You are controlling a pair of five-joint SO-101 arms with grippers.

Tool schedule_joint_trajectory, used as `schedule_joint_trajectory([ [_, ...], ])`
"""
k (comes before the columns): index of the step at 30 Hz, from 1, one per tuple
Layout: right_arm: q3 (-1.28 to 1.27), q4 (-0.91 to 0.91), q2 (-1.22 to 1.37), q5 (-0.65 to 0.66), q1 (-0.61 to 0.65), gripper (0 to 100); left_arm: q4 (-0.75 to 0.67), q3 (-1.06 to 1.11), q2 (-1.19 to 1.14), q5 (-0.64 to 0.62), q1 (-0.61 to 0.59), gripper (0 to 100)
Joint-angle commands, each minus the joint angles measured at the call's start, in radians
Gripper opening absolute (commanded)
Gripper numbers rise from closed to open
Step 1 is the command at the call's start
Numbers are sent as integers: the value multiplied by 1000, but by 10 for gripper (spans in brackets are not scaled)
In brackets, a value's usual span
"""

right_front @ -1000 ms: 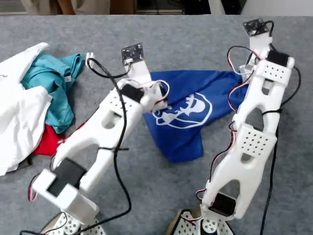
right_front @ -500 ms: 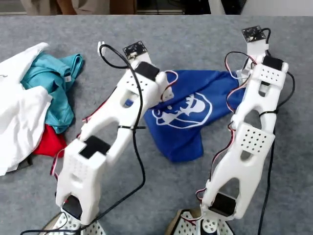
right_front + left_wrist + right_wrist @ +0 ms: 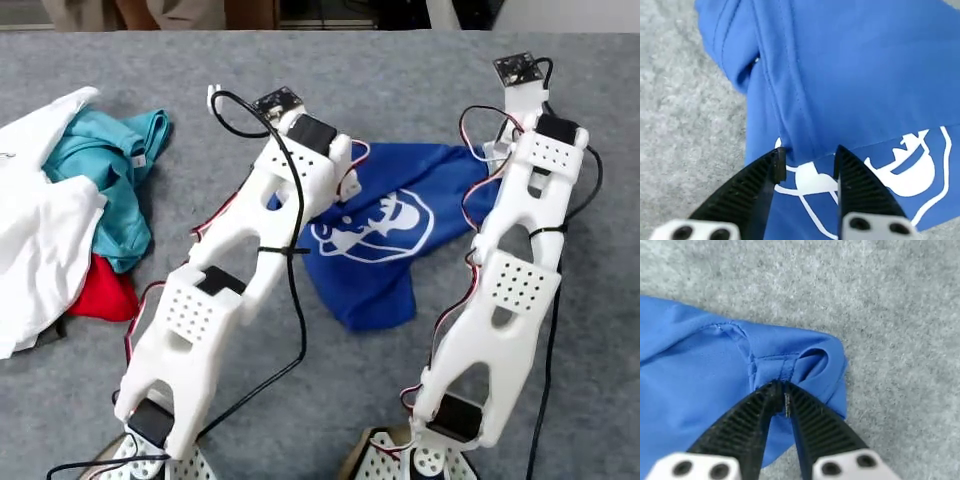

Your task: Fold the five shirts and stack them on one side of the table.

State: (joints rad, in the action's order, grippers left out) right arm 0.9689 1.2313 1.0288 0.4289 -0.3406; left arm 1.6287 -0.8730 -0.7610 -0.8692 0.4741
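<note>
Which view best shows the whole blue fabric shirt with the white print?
The high view: the blue fabric shirt lies spread out, outline mostly visible. Left wrist view: seams and part of the print. Right wrist view: one bunched corner.

table [image 3: 420, 80]: grey, felt-like top
middle: blue shirt [image 3: 390, 250], rumpled; white print up
left side: heap of white shirt [image 3: 40, 250]; teal shirt [image 3: 110, 180]; red shirt [image 3: 100, 295]

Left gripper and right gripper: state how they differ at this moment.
The left gripper is open, jaws apart over a fold of the blue shirt; the right gripper is shut, pinching the shirt. The left gripper sits by the white print; the right gripper sits at a plain corner beside bare table. Both are at the same shirt.
</note>
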Motion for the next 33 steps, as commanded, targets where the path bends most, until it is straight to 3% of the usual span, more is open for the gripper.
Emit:
schedule_joint_trajectory([
  [1, 53, -18, -8, -9, -5, 4, 41, -94, 7, -14, 31, 174],
  [12, 51, -18, -8, -8, -5, 4, 61, -87, -2, -58, 14, 160],
  [33, 47, -25, -8, -5, -2, 4, -69, -2, -110, -135, -18, 160],
])
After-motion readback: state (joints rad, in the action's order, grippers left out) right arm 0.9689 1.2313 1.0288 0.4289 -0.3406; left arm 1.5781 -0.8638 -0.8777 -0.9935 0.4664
